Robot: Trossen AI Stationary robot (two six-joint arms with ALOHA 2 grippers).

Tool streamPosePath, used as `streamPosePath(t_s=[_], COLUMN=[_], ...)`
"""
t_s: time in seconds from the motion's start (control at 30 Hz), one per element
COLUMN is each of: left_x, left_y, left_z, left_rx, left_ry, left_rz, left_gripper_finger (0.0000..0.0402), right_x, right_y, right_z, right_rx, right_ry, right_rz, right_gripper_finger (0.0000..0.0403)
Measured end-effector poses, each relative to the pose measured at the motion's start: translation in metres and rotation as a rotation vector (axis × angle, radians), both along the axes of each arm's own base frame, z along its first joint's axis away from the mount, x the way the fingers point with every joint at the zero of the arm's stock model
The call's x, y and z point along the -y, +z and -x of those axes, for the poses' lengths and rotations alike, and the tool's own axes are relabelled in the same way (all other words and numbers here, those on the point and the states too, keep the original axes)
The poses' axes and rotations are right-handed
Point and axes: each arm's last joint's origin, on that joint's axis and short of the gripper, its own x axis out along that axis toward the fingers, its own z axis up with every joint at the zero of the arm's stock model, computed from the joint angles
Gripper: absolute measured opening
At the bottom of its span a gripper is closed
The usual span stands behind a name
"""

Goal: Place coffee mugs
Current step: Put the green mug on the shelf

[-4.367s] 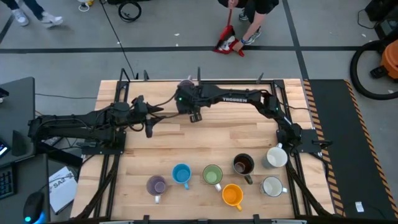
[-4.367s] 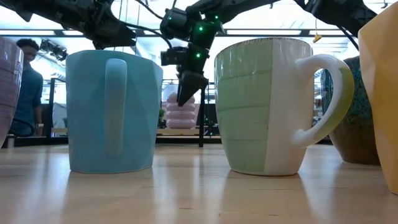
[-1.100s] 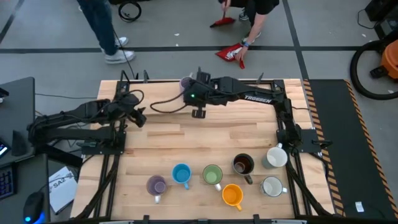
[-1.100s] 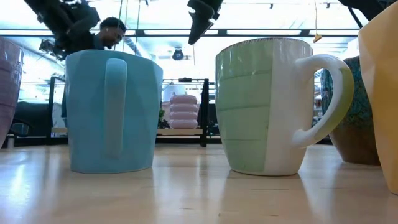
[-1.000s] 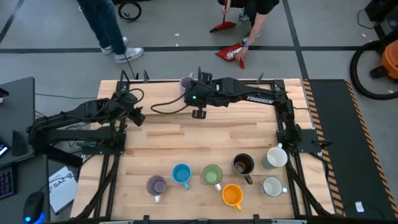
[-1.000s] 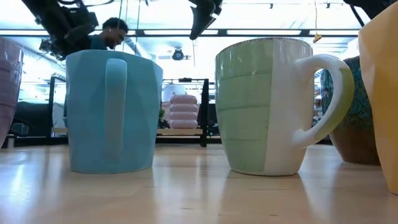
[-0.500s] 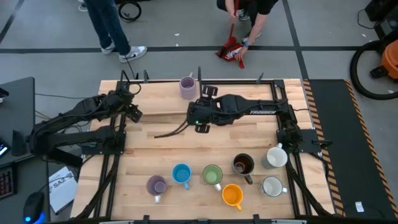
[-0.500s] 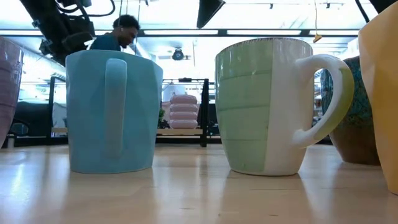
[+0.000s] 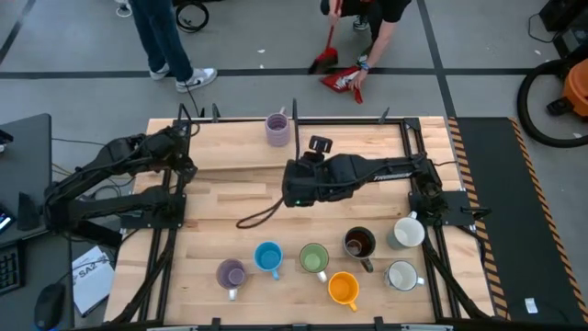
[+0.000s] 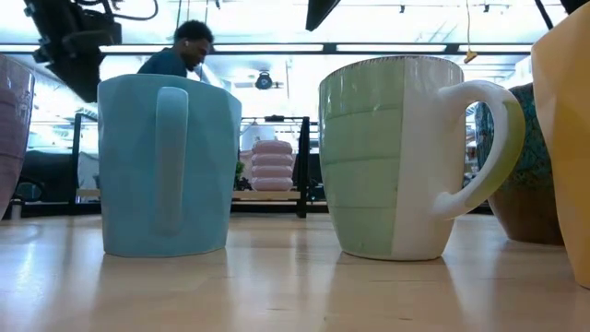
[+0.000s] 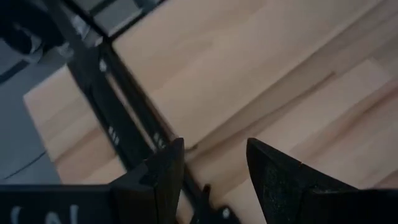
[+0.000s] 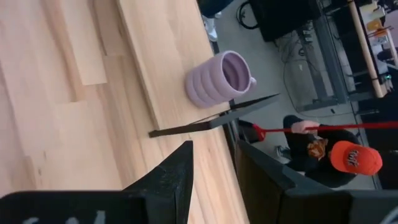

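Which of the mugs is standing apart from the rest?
The ribbed lilac mug at the table's far edge; the other seven cluster along the near edge.

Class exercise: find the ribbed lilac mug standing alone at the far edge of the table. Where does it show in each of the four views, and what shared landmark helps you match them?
High view: lilac mug at the far edge, apart from the other mugs.
Low view: in the background gap between the blue mug and green mug.
Left wrist view: not in it.
Right wrist view: lilac mug on the table's edge.
Shared landmark: the black frame rail beside the mug.
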Motion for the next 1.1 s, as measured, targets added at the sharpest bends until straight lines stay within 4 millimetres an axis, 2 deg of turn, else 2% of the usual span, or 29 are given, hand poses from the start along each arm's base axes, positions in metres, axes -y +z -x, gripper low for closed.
streamPosePath(t_s=[0.1,0.23,0.43,0.6,0.9,1.1], left_x=[0.001,0.004,0.012,0.021,0.026,0.028], left_y=[0.000,0.005,0.017,0.026,0.025,0.019], left_z=[-0.002,-0.009,-0.013,-0.011,0.008,0.018], left_rx=[0.008,0.120,0.268,0.371,0.312,0.273], left_ry=[-0.043,-0.160,-0.286,-0.382,-0.334,-0.257], left_rz=[0.019,0.014,-0.089,-0.147,-0.235,-0.194], left_gripper_finger=[0.0181,0.0181,0.0181,0.0181,0.0181,0.0181], right_x=[-0.006,-0.009,-0.013,-0.016,-0.020,-0.023], right_y=[-0.001,-0.013,-0.031,-0.028,-0.027,-0.054], right_z=[0.001,-0.002,-0.021,-0.026,-0.025,-0.036], right_rx=[-0.004,-0.045,-0.030,0.001,0.026,0.049], right_ry=[0.018,0.034,0.175,0.259,0.275,0.297], right_rz=[0.001,-0.011,-0.161,-0.215,-0.277,-0.288], right_gripper_finger=[0.0125,0.0125,0.0125,0.0125,0.0125,0.0125])
